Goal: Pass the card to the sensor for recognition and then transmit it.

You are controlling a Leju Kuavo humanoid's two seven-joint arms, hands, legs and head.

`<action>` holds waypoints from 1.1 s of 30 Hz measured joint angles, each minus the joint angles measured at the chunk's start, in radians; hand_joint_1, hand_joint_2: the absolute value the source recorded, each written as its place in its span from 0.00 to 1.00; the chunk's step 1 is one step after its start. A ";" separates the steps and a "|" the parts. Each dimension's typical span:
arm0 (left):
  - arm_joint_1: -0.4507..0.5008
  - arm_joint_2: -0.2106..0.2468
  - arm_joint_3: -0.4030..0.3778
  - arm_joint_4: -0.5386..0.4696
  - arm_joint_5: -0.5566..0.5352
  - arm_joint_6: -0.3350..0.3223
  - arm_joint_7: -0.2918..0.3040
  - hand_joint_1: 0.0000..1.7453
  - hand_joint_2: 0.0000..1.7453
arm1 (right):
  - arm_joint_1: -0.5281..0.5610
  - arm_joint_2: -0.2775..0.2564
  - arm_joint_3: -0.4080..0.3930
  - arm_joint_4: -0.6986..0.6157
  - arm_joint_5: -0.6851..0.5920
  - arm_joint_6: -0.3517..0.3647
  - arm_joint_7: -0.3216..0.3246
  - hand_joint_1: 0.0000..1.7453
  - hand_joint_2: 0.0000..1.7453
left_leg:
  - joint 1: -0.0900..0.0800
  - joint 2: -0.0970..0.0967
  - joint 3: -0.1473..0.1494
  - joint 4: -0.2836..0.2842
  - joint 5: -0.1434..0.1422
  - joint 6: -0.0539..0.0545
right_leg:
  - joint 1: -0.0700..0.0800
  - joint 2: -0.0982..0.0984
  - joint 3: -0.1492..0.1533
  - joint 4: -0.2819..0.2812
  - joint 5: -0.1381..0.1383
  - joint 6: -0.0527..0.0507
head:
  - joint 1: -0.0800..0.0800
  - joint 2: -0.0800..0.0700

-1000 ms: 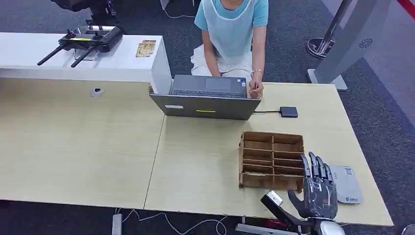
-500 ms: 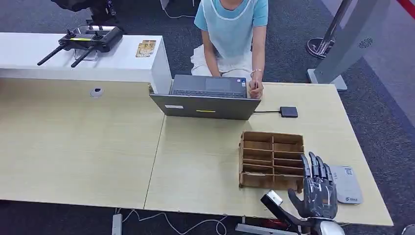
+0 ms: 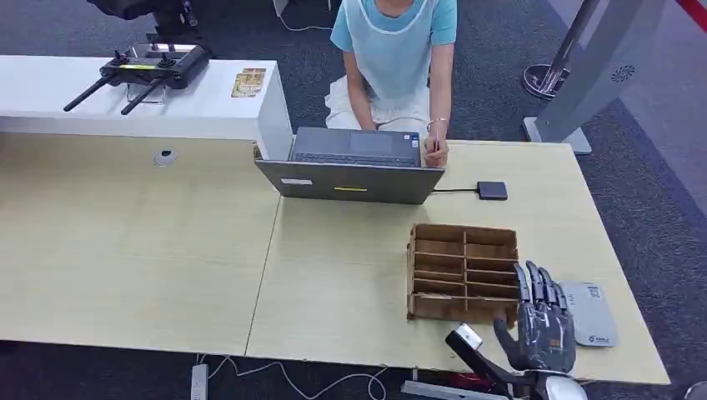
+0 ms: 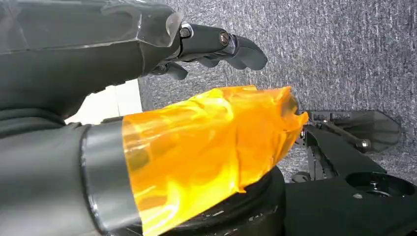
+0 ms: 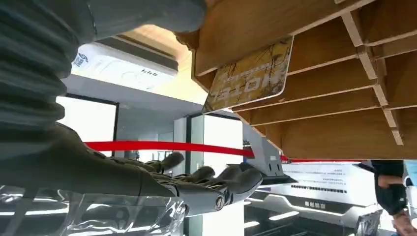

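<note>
I find my right hand empty, fingers straight and apart, beside the wooden rack and grey sensor. A yellow card sits in a rack slot. My left hand holds nothing, fingers open.

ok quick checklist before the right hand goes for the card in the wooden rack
1. Right hand free: ok, fingers apart, holding nothing.
2. Card reachable: ok, in the right wrist view it sticks out of a slot of the wooden rack.
3. Hand lined up with the card: cannot tell; the hand sits at the rack's near right corner, not touching the card.
4. Sensor clear: ok, the grey pad lies flat right of the rack, nothing on it.
5. Left hand out of the way: ok, it hangs over the carpet.
6. Person clear of the rack: ok, hand at the laptop.
</note>
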 joint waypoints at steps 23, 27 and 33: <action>0.001 -0.007 0.000 0.000 -0.008 -0.003 0.001 0.00 0.00 | 0.002 0.003 -0.020 0.008 0.005 -0.001 0.003 0.40 1.00 | 0.000 0.000 0.000 0.000 0.000 0.000 | 0.000 0.000 0.000 0.000 0.000 0.000 | 0.000 0.000; 0.001 -0.009 0.000 0.000 -0.008 -0.003 0.003 0.00 0.00 | 0.003 0.004 -0.024 0.008 0.006 -0.002 0.003 0.53 1.00 | 0.000 0.000 0.000 0.000 0.000 0.000 | 0.000 0.000 0.000 0.000 0.000 0.000 | 0.000 0.000; 0.001 -0.011 0.000 0.000 -0.008 -0.002 0.007 0.00 0.00 | 0.005 0.005 -0.024 0.008 0.016 -0.008 0.003 0.52 1.00 | 0.000 0.000 0.000 0.000 0.000 0.000 | 0.000 0.000 0.000 0.000 0.000 0.000 | 0.000 0.000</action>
